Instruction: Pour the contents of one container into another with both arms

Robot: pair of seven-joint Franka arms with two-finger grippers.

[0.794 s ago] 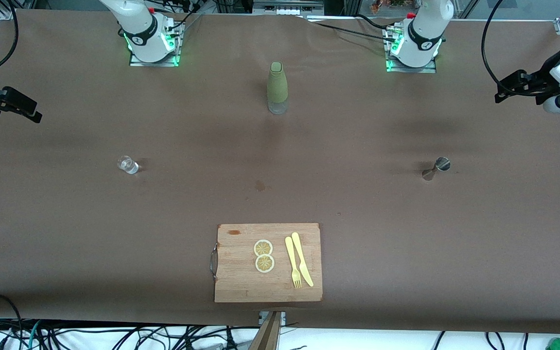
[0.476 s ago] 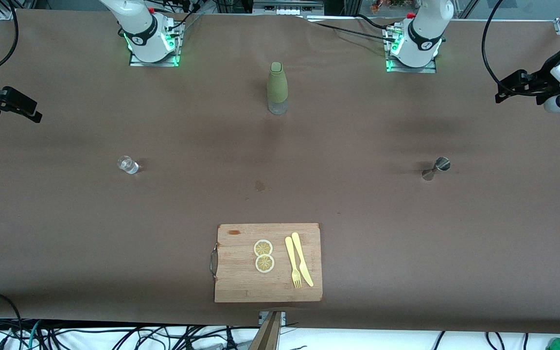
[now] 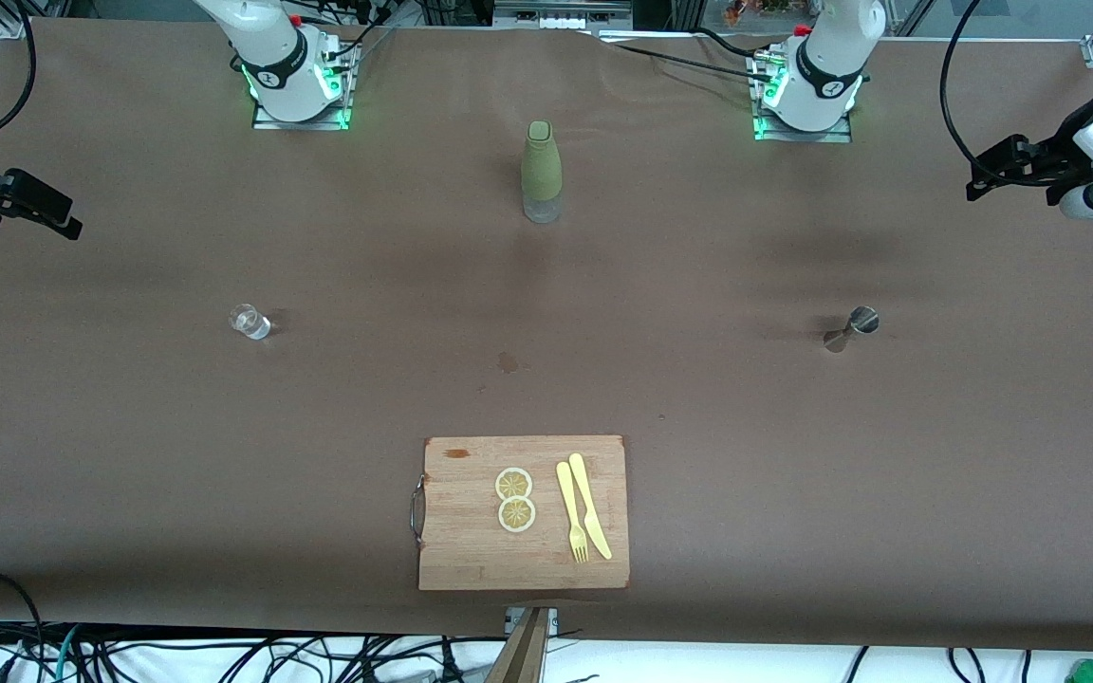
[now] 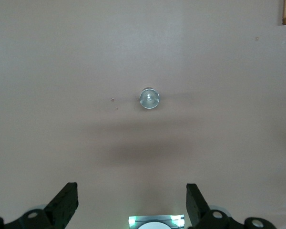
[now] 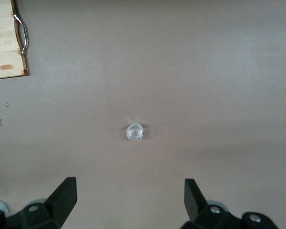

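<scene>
1. Hovering high over the right arm's end of the table (image 3: 129,427), right gripper (image 5: 128,198) has fingers spread wide, empty; small clear glass (image 3: 250,322) stands below it.
2. Left gripper (image 4: 132,200) same: wide apart, empty, up over the left arm's end, metal jigger (image 3: 852,327) below.
3. Green bottle (image 3: 541,172) upright between the two bases.
4. Cutting board (image 3: 471,550) nearest the camera, carrying lemon slices (image 3: 515,499), fork (image 3: 572,512), knife (image 3: 589,506).
</scene>
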